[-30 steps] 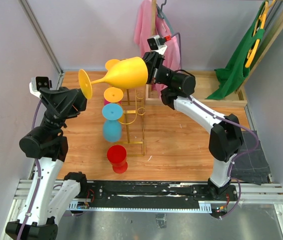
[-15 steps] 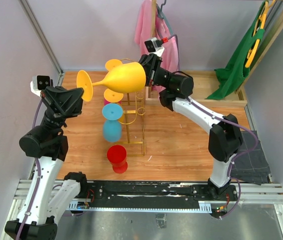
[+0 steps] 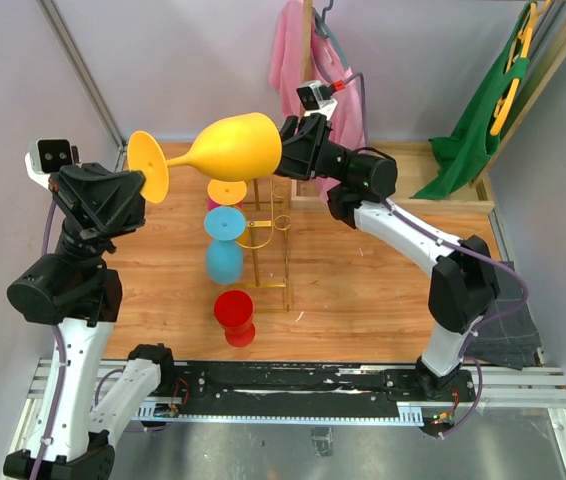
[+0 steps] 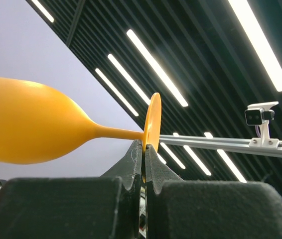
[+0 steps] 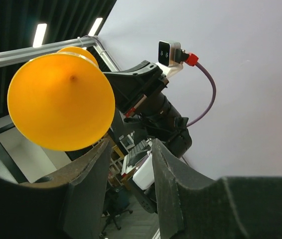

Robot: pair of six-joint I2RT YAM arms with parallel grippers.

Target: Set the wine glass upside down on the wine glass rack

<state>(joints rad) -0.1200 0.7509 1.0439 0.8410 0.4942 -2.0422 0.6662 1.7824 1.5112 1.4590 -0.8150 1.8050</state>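
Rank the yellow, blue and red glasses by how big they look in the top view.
1. yellow glass: by far the largest, but it is held aloft nearer the camera, so its true size is unsure.
2. blue glass
3. red glass: slightly smaller than the blue one.

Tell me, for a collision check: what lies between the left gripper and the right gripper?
The yellow wine glass, lying sideways: its foot is pinched by the left gripper, its bowl points toward the right gripper. The top view shows it.

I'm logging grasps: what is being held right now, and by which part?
The yellow wine glass, pinched by the left end effector at the rim of its foot. The right end effector is open, gripping nothing.
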